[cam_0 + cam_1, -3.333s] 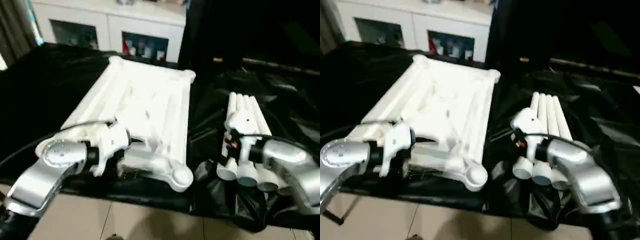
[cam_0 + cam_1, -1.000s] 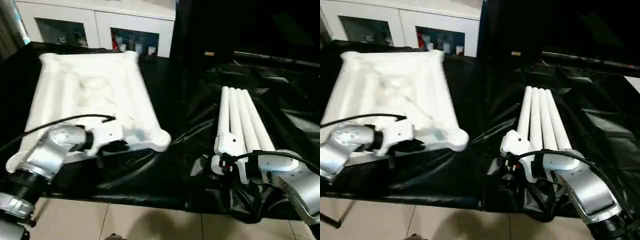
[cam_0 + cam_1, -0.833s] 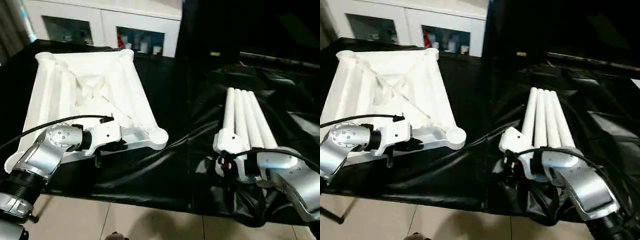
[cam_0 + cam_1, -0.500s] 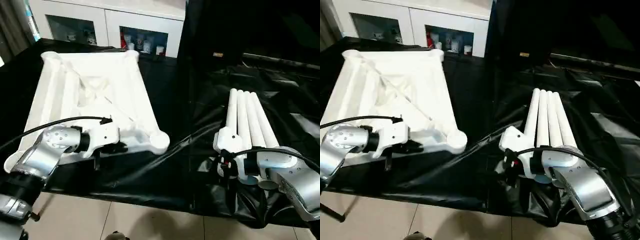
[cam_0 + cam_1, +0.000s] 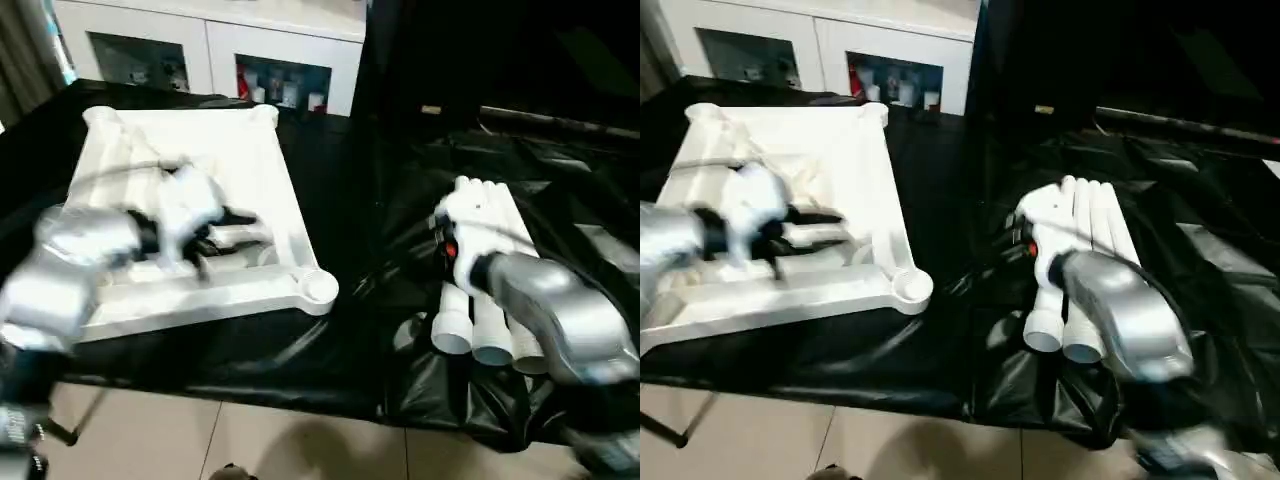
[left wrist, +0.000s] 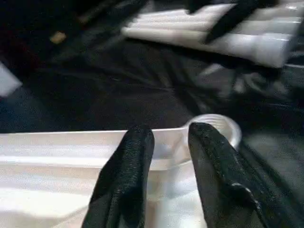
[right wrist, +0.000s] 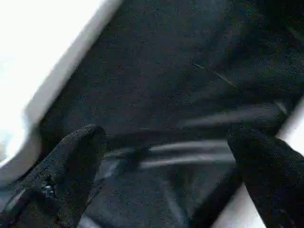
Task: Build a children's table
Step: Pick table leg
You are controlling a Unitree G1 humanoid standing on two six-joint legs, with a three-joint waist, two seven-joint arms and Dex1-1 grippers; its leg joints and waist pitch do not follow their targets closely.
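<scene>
- The tabletop (image 5: 200,200) is lying ribbed side up on the black sheet (image 5: 340,330), directly under the left pincer (image 6: 171,137); a round corner socket (image 5: 320,288) is sitting just beyond and below that pincer's tips.
- The left pincer is hovering over the ribs with its two fingers (image 6: 128,175) slightly parted and nothing between them.
- The four legs (image 5: 1090,230) are lying side by side on the sheet, partly hidden under the right pincer's (image 7: 166,156) white housing and silver forearm; their open ends (image 5: 470,335) are poking out beneath the arm.
- The right pincer is standing wide open, fingers (image 7: 71,166) far apart and empty, with black sheet and a white edge, too blurred to name, beyond them.
- Both arms are smearing in the head views, so the left pincer's fingers are hard to make out there.
- A white cabinet (image 5: 290,50) with glass doors is standing well beyond the left pincer; the small items inside are too small to identify.
- No readable writing or labels are showing anywhere.
</scene>
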